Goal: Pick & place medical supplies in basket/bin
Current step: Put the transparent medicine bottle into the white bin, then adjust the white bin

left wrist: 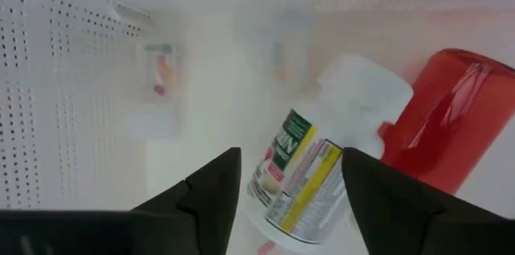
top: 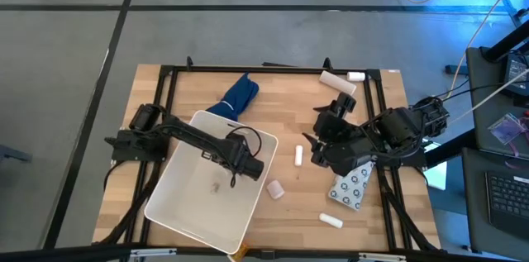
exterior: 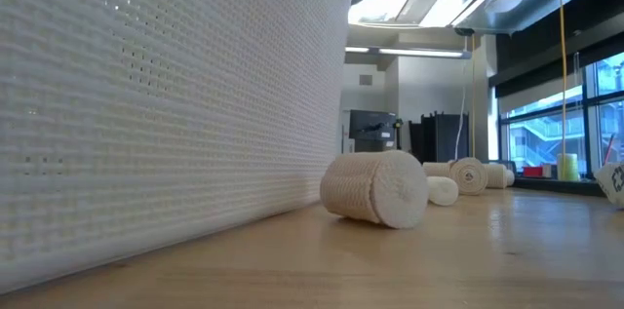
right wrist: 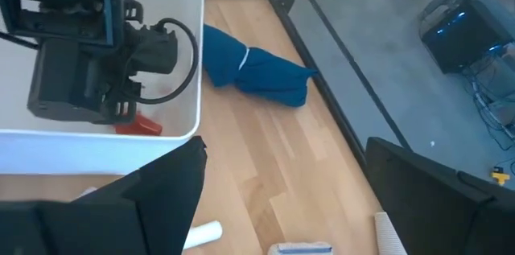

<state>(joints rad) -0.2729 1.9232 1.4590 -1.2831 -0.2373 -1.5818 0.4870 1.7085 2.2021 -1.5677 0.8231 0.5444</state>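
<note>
The white tub [top: 178,204] stands at the table's left middle; its perforated wall fills the left of the low view [exterior: 146,104]. My left gripper [top: 246,164] reaches down into the tub and is shut on a white bottle [left wrist: 310,174] with a green and yellow label. A red bottle [left wrist: 447,122] lies just beside it in the tub, and also shows in the right wrist view [right wrist: 138,126]. My right gripper [top: 316,151] hovers open and empty right of the table's centre [right wrist: 283,146]. The blue cloth [top: 240,95] lies behind the tub. My left gripper pinches the white bottle's labelled body [left wrist: 278,166] between its two fingers, which come from above and point down into the tub. The bottle sits tilted, its white cap [left wrist: 362,94] pointing away from the fingers, beside the red bottle. I cannot tell whether it touches the tub's floor.
On the table right of the tub lie a white tube [top: 298,155], a beige roll [top: 275,189] [exterior: 375,187], another white tube [top: 331,221] and the dotted flat packet [top: 351,186]. A longer beige roll [top: 337,83] lies at the far right. A small item [top: 216,186] lies in the tub.
</note>
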